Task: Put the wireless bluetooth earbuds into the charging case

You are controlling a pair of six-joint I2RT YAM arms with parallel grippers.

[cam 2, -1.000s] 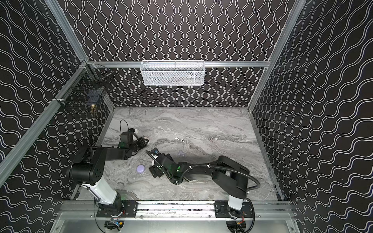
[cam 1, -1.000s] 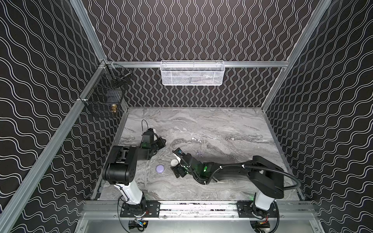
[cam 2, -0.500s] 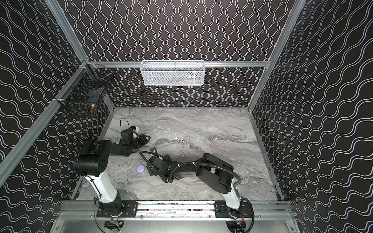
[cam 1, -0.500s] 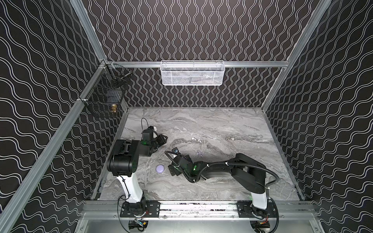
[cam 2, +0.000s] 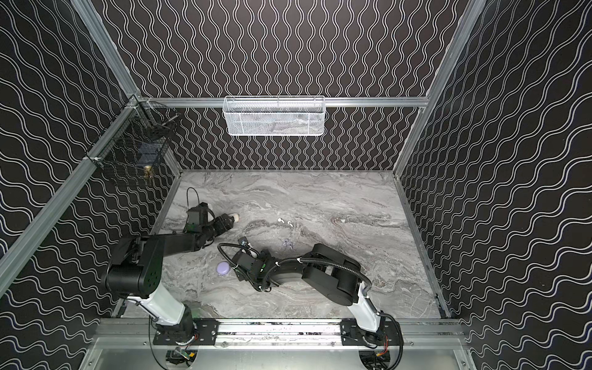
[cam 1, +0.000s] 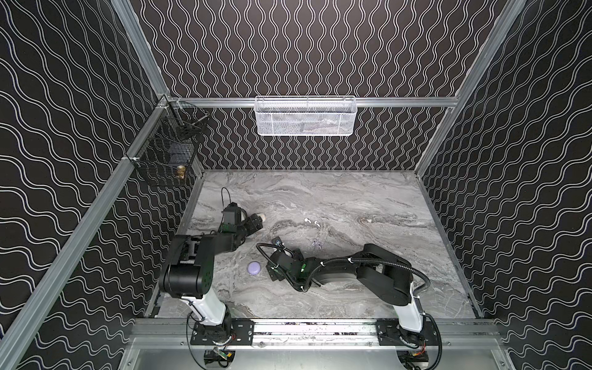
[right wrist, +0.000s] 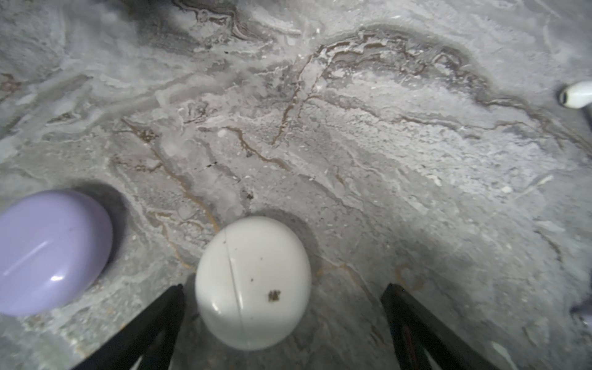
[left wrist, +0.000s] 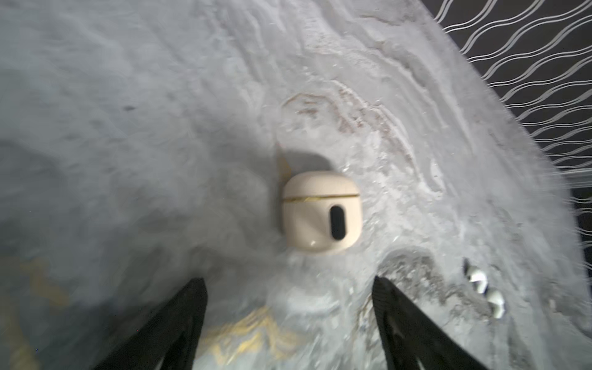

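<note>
Left pincer (left wrist: 288, 278) just sprung wide, empty; cream charging case (left wrist: 322, 213), rounded, lid shut, lies free ahead on marbled table (left wrist: 128, 128). Likely released; insertion not begun. Right pincer (right wrist: 284, 285) open, glossy white egg-shaped case (right wrist: 253, 282) between fingers, lilac case (right wrist: 51, 251) beside. Earbuds (cam 1: 307, 220), tiny stemmed plastic, loose mid-table.

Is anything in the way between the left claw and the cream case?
No, nothing that I can see. The left claw is open, and the cream case lies shut just ahead of it, with only bare table between. Two white earbuds lie off to the side, not in the path.
</note>
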